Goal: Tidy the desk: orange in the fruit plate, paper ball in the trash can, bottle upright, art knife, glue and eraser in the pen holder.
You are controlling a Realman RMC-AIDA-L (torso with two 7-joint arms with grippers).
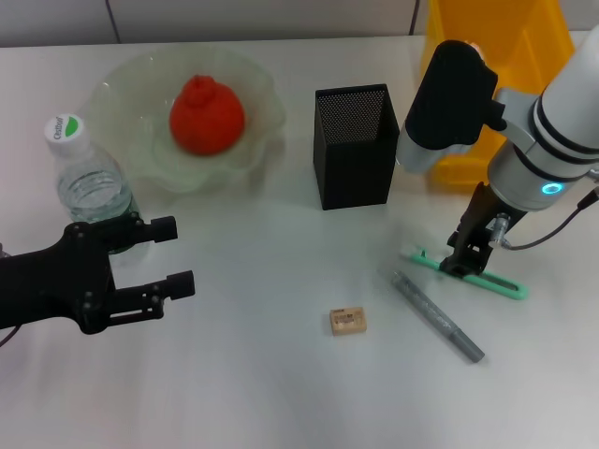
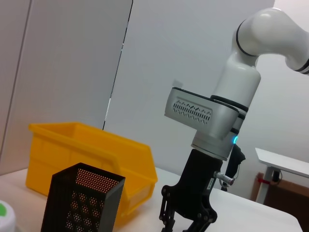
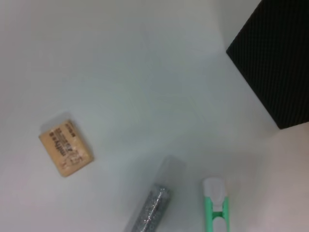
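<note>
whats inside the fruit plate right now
The orange sits in the fruit plate, alone as far as the head view shows. The patch of plate directly under the orange is covered, so nothing can be read there.

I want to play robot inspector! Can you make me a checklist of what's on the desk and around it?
Surface: white desk, looks clean.
Job's things: orange in fruit plate; bottle upright; eraser, glitter glue and green art knife lying on the desk; pen holder and trash can behind. Paper ball not seen.
Clutter: nothing seen.
Grippers: left gripper open beside the bottle; right gripper down at the art knife.
Cables: one by the right arm.
Surroundings: grey wall panels.
</note>
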